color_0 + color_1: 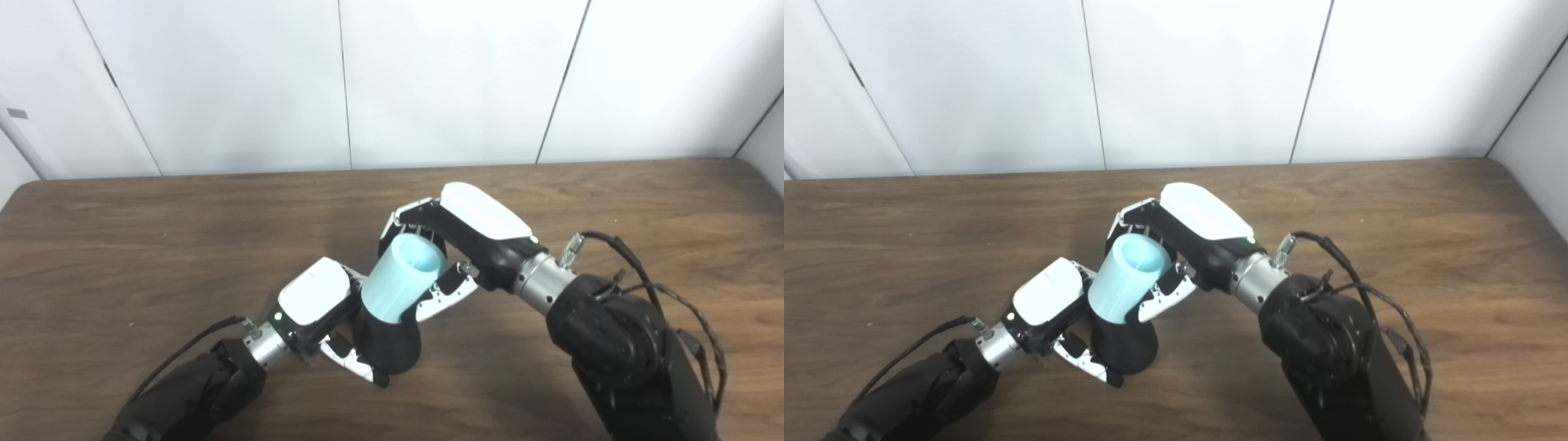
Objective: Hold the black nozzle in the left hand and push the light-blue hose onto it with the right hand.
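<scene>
Nearest, my left hand (318, 306) wraps the black nozzle (389, 343). The light-blue hose (401, 278) rises from it toward 1 o'clock, already seated. Beyond, my right hand (456, 239) clasps the hose's open end. It looks light and squashy; I judge mid-wall best.

No text, label, brand, number or sign can be read in either view. The white shells of the two hands, the light-blue tube, the black flared piece, the brown wood-grain surface and the white wall panels at the top of the frame all show plain faces. A small grey rectangular patch (17, 113) sits on the wall at the upper left of the left eye view; whether anything is written on it cannot be told.
</scene>
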Tool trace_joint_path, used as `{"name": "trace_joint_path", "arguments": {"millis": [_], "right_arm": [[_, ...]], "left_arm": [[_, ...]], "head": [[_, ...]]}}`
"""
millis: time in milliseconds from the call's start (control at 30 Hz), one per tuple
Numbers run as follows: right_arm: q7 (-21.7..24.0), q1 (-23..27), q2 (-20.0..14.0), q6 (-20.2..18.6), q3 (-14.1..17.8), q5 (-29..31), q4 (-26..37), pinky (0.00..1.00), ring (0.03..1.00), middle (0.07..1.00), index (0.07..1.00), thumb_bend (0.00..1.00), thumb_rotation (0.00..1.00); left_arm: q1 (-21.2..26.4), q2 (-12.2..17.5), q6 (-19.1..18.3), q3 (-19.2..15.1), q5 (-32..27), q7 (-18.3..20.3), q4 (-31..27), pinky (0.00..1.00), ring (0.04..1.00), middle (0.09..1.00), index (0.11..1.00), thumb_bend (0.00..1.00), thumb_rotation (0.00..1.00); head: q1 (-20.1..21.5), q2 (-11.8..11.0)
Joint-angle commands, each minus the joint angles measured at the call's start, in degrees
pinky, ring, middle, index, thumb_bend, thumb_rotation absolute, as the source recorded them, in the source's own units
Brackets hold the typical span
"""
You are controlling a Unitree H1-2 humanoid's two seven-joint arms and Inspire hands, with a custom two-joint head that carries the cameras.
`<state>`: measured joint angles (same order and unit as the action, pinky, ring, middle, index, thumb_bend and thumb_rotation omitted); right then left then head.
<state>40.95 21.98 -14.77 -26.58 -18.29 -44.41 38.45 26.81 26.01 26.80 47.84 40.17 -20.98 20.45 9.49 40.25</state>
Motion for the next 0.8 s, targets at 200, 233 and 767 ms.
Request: {"name": "trace_joint_path", "arguments": {"millis": [200,233,767], "right_arm": [[5.05,5.22,-0.21,1.19,1.84,-2.92,3.21,0.19,0.329,0.446,0.539,0.51,0.0],[4.82,5.39,-0.58,2.77,1.08,-3.88,3.31,0.19,0.331,0.449,0.539,0.51,0.0],[2.47,1.84,-1.11,21.21,-3.82,-14.47,2.56,0.23,0.402,0.428,0.499,0.52,0.0]], "left_arm": [[-6.22,-4.42,0.11,4.65,0.08,2.01,5.38,0.21,0.272,0.402,0.512,0.52,0.0],[-6.2,-4.52,0.11,4.58,0.09,2.11,5.42,0.2,0.27,0.401,0.512,0.52,0.0],[-5.73,-4.99,0.12,5.01,-0.1,2.15,6.5,0.2,0.269,0.403,0.51,0.52,0.0]], "head": [[0.15,-0.24],[0.23,-0.29],[0.25,-0.42]]}}
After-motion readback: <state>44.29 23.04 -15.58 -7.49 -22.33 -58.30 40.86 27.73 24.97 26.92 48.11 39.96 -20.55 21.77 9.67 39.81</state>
